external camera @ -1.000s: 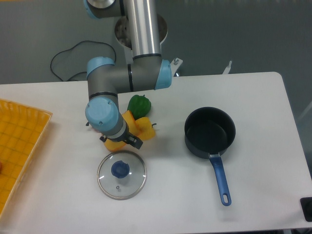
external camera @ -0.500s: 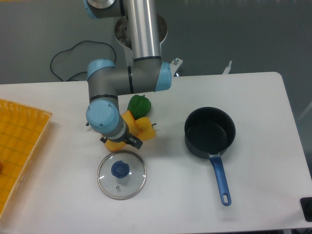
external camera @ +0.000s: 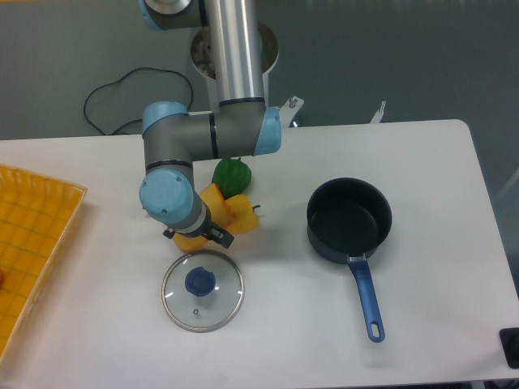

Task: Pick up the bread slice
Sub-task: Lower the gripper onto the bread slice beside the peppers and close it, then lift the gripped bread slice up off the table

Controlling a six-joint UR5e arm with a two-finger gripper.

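The bread slice (external camera: 188, 241) shows only as a yellow-orange strip at the lower edge of my wrist, on the white table. My gripper (external camera: 195, 237) points straight down over it and is mostly hidden by the blue-capped wrist. Black finger parts (external camera: 225, 237) stick out on either side of the strip. Whether the fingers are pressed on the slice cannot be made out. Another yellow-orange piece (external camera: 212, 197) peeks out above the wrist. I cannot tell if it belongs to the slice.
A yellow bell pepper (external camera: 243, 215) and a green pepper (external camera: 232, 174) lie just right of the wrist. A glass lid (external camera: 202, 289) with a blue knob lies just below it. A dark pot (external camera: 349, 217) with a blue handle stands to the right, an orange tray (external camera: 32, 235) at the left edge.
The wrist and elbow have shifted slightly to the left. The yellow pieces, peppers and lid have stayed where they were.
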